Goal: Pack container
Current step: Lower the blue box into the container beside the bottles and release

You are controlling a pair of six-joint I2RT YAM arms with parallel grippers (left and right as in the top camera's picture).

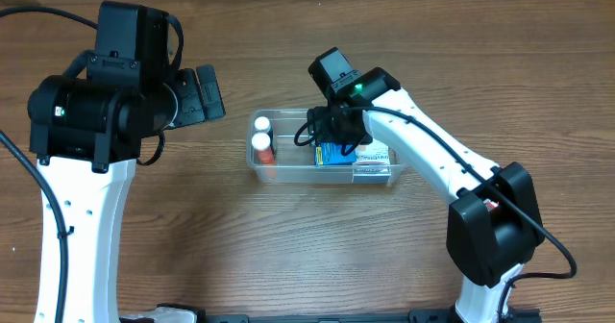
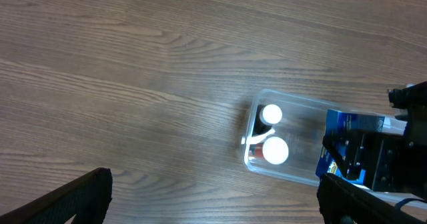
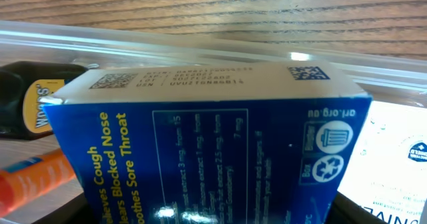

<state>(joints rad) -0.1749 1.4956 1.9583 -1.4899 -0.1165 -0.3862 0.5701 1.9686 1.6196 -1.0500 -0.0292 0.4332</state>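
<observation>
The clear container (image 1: pixel 288 176) lies at the table's middle; it also shows in the left wrist view (image 2: pixel 293 174). At its left end stand two white-capped bottles (image 1: pixel 261 134), also in the left wrist view (image 2: pixel 273 134). My right gripper (image 1: pixel 337 136) is shut on a blue medicine box (image 1: pixel 335 154) and holds it inside the container, next to a white box (image 1: pixel 374 158). The blue box (image 3: pixel 213 137) fills the right wrist view. My left gripper (image 1: pixel 206 94) is open and empty, up left of the container; its fingers frame the bottom of the left wrist view (image 2: pixel 213 204).
In the right wrist view, a dark bottle (image 3: pixel 33 97) and an orange label (image 3: pixel 33 177) sit left of the blue box, the white box (image 3: pixel 400 164) right of it, and the container wall (image 3: pixel 200 44) behind. Bare wooden table (image 1: pixel 288 256) surrounds the container.
</observation>
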